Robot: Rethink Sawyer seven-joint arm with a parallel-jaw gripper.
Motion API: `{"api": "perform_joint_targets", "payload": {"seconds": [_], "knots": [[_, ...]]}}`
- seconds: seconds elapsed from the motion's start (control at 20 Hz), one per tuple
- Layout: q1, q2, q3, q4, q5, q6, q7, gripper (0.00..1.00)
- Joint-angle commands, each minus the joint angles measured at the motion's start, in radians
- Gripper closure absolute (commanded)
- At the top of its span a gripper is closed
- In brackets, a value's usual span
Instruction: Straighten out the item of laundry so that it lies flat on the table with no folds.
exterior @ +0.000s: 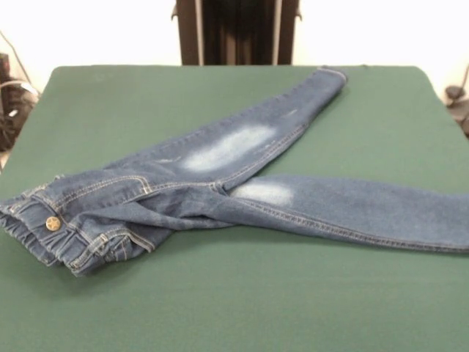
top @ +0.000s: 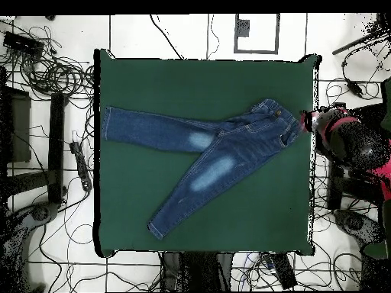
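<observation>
The item of laundry (exterior: 220,176) is a small pair of blue jeans lying on the green table (exterior: 242,293). In the front view its waistband with the brass button (exterior: 53,223) sits at the left edge, bunched and partly folded over. One leg runs to the far right, the other stretches out past the right edge of the picture. From overhead the jeans (top: 206,145) form a V with the legs spread apart. My red and black arm hangs just off the table's right edge in the overhead view, its gripper (top: 311,122) close beside the waistband. The front view does not show it.
Cables and dark equipment (top: 53,114) lie on the tiled floor around the table in the overhead view. Bare green cloth (top: 252,206) surrounds the jeans except where one leg reaches the table's edge. More cables (exterior: 11,103) show at the left edge of the front view.
</observation>
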Motion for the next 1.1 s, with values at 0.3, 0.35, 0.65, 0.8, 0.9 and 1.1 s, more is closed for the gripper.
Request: {"api": "perform_joint_targets", "payload": {"seconds": [0.3, 0.35, 0.65, 0.8, 0.9, 1.1], "knots": [[0.193, 0.038, -0.115, -0.128, 0.058, 0.14, 0.206, 0.0], [0.229, 0.054, -0.143, -0.189, 0.054, 0.197, 0.213, 0.0], [0.371, 0.189, -0.212, -0.564, 0.034, 0.548, 0.185, 0.0], [0.416, 0.247, -0.211, -0.732, 0.0, 0.687, 0.166, 0.0], [0.436, 0.281, -0.199, -0.829, -0.024, 0.776, 0.148, 0.0], [0.448, 0.314, -0.18, -0.901, -0.052, 0.824, 0.131, 0.0]]}}
